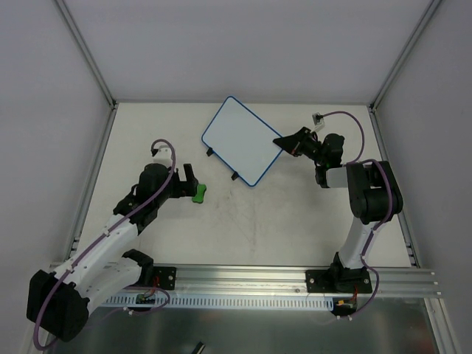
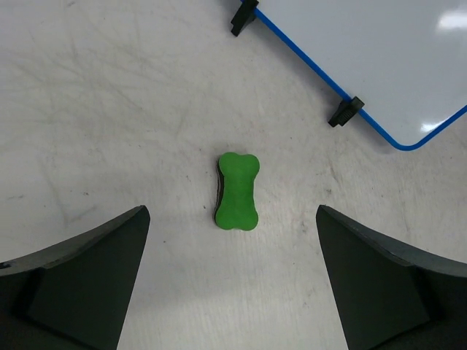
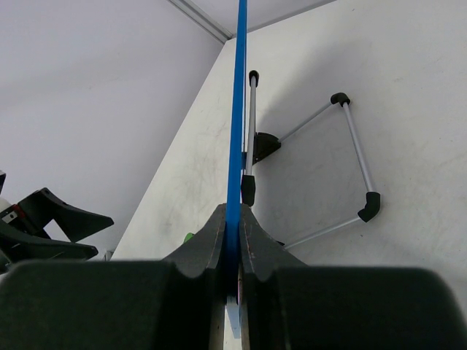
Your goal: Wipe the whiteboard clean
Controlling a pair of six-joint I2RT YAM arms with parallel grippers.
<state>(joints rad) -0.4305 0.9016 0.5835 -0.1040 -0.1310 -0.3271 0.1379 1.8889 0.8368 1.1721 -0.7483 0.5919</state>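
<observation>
The whiteboard (image 1: pixel 240 140) sits near the far edge of the surface (image 1: pixel 295 221), about at the centre from left to right. The right fingers (image 3: pixel 204 248) pinch its blue rim. The left fingers (image 2: pixel 87 277) hang spread above the green eraser (image 2: pixel 237 191), not touching it. Step judged: fetching the eraser. Next: descend and close across its waist.

A: Face of the whiteboard (image 1: pixel 240 140) is glossy and smooth; rim (image 3: pixel 240 109) is blue, plastic by the look.
B: Noted. The worktop (image 2: pixel 109 109) is matt, pale, finely scratched.
A: The eraser (image 2: pixel 237 191) is green, matt, foam-like.
B: On the left pincer (image 2: pixel 230 219), fingers (image 2: pixel 87 281) are matt black plastic.
A: The stand rods (image 3: pixel 355 146) are bare silvery metal, with black plastic caps (image 3: pixel 370 206).
</observation>
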